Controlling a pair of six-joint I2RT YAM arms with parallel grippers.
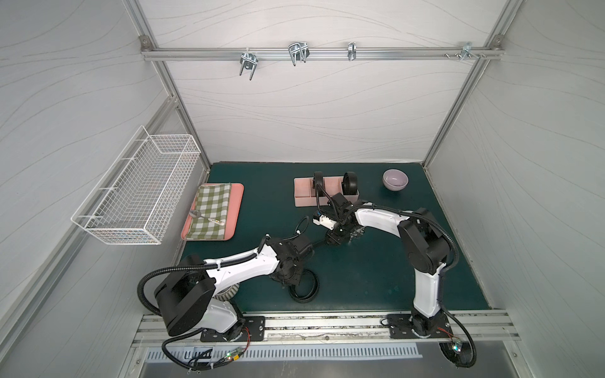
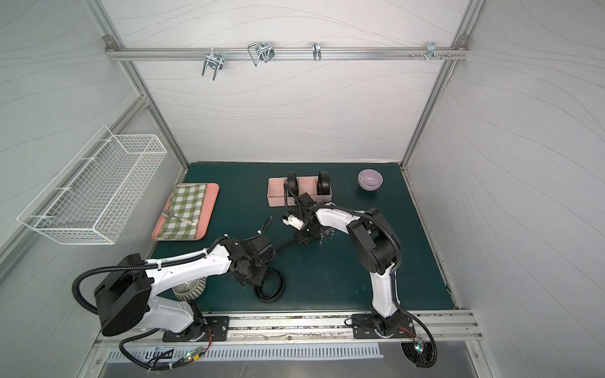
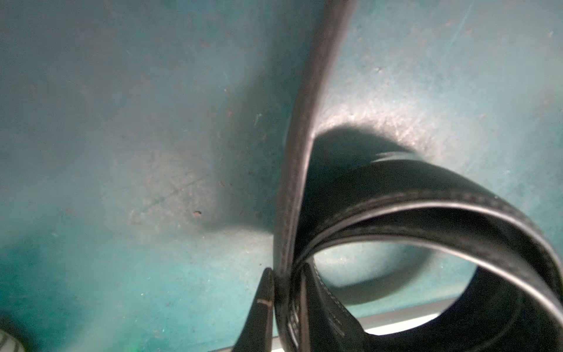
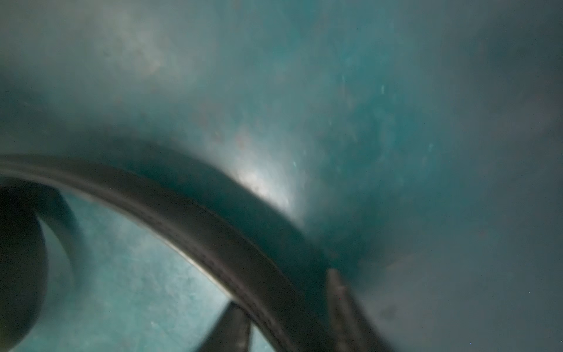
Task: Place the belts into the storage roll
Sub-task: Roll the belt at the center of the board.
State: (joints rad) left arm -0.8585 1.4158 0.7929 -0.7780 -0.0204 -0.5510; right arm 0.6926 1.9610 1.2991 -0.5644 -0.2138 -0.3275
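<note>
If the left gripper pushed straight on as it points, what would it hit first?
Shut on the loose belt, the left gripper would probably hit the green mat; depth is unclear.

Storage roll (image 1: pixel 302 200): long, pale pink, split into compartments, flat on the surface (image 1: pixel 376 278). Inside it, upright on edge as tight black wheels: first belt (image 1: pixel 317 180) near the middle, second belt (image 1: pixel 350 184) in an end compartment. Third belt (image 3: pixel 426 198): outside, well apart from the storage roll, loose black loops, one stretch running out towards it.
</note>
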